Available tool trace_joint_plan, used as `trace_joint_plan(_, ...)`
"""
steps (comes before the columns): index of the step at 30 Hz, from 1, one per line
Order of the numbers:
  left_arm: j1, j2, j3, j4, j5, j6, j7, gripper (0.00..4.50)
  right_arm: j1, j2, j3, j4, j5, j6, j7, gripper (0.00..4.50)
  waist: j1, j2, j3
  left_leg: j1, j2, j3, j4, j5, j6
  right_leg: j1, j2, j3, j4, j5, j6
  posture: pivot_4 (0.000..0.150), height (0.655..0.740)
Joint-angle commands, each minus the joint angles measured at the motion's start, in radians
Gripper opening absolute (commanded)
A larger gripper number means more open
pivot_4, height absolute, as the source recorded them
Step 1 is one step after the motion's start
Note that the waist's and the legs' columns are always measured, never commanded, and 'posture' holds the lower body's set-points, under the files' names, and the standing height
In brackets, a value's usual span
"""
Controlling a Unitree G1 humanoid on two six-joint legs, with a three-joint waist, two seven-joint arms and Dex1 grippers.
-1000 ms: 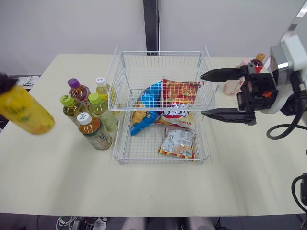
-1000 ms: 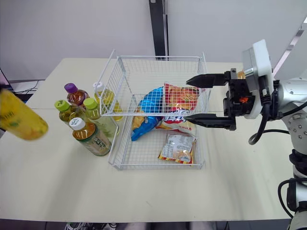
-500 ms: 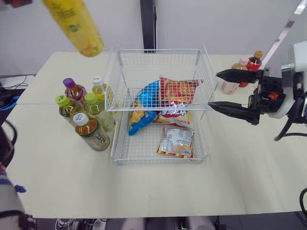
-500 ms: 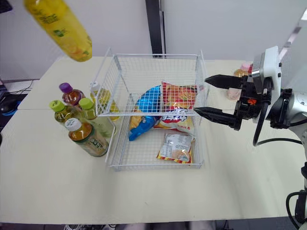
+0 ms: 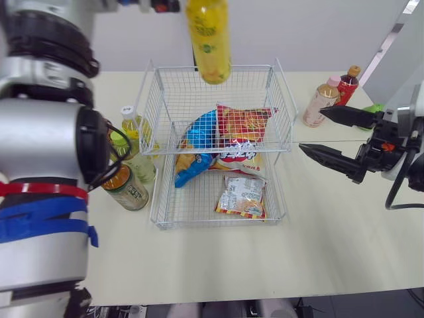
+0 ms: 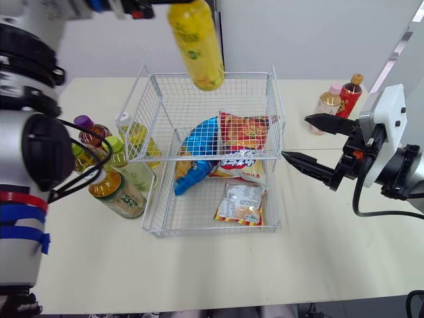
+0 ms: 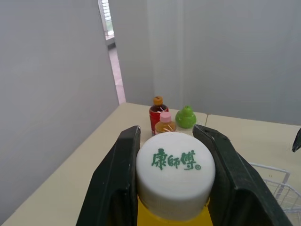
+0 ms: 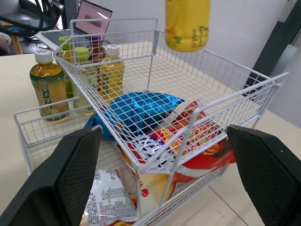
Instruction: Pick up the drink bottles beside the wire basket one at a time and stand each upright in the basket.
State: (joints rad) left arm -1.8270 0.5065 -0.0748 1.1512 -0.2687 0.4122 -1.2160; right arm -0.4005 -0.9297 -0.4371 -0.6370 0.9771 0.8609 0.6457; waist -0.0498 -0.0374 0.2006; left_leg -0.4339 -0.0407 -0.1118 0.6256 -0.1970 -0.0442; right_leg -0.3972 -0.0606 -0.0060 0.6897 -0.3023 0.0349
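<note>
A yellow drink bottle [image 5: 209, 40] hangs nearly upright in the air over the back of the white wire basket [image 5: 215, 68], its white cap [image 7: 175, 172] pinched by my left gripper [image 7: 168, 136]. In the right wrist view the same bottle [image 8: 187, 22] floats above the basket rim. Several more bottles stand left of the basket, among them a brown tea bottle [image 5: 126, 187] and a purple-capped one [image 6: 83, 124]. My right gripper [image 5: 312, 130] is open and empty, just right of the basket.
The basket holds a blue snack bag [image 5: 199, 136], a red one [image 5: 242, 126] and a small packet [image 5: 242, 195]. Right of the basket stand a pink-capped bottle [image 5: 320, 105], a red bottle [image 5: 346, 82] and a green pear-shaped object [image 7: 186, 117].
My left gripper has carried the yellow bottle from low at the far left up and across to above the basket. My right gripper has drawn back to the right, away from the basket.
</note>
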Motion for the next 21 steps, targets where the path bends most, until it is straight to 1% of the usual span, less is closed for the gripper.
trace_joint_plan(1,-0.028,-0.031,0.063,0.015,0.010,-0.088,0.045,1.37,-0.003,-0.004,-0.048,-0.041,0.042,-0.007,-0.058,4.50,-0.002,0.000,0.000,0.000,0.000,0.000,0.001,0.000,0.000,0.000,0.000,0.000,0.001,0.000,0.000,0.150,0.7400)
trace_joint_plan(5,-0.006,-0.114,0.075,0.069,0.044,-0.150,0.112,1.37,0.004,0.000,-0.047,-0.063,0.059,-0.011,-0.122,4.50,0.002,0.000,0.000,0.000,0.000,0.000,0.002,0.000,0.000,-0.001,0.000,0.000,0.005,0.000,0.000,0.150,0.7400)
trace_joint_plan(11,-0.002,-0.188,0.102,0.112,0.080,-0.182,0.188,1.37,0.005,-0.002,-0.027,-0.071,0.050,-0.023,-0.181,4.50,0.002,0.000,0.000,0.000,-0.001,0.001,0.004,0.000,0.000,-0.002,0.000,0.001,0.007,0.000,0.000,0.150,0.7400)
trace_joint_plan(15,0.003,-0.217,0.107,0.127,0.113,-0.200,0.220,1.37,0.009,0.000,-0.020,-0.080,0.062,-0.028,-0.193,4.50,0.002,0.000,0.000,0.000,-0.001,0.002,0.004,0.000,0.000,-0.002,0.000,0.002,0.007,0.000,0.000,0.150,0.7400)
trace_joint_plan(19,-0.001,-0.226,0.119,0.135,0.126,-0.189,0.206,1.37,0.005,0.002,-0.012,-0.082,0.072,-0.029,-0.202,4.50,0.002,0.000,0.000,0.000,-0.001,0.002,0.004,0.000,0.000,-0.002,0.000,0.002,0.008,0.000,0.000,0.150,0.7400)
trace_joint_plan(20,-0.003,-0.226,0.120,0.135,0.131,-0.190,0.202,1.72,0.004,0.002,-0.010,-0.081,0.073,-0.030,-0.203,4.50,0.002,0.000,0.000,0.000,-0.001,0.002,0.004,0.000,0.000,-0.002,0.000,0.002,0.008,0.000,0.000,0.150,0.7400)
trace_joint_plan(21,-0.007,-0.225,0.123,0.134,0.134,-0.192,0.200,1.93,0.002,0.002,-0.006,-0.080,0.073,-0.031,-0.204,4.50,0.002,0.000,0.000,0.000,-0.001,0.002,0.004,0.000,0.000,-0.002,0.000,0.002,0.008,0.000,0.000,0.150,0.7400)
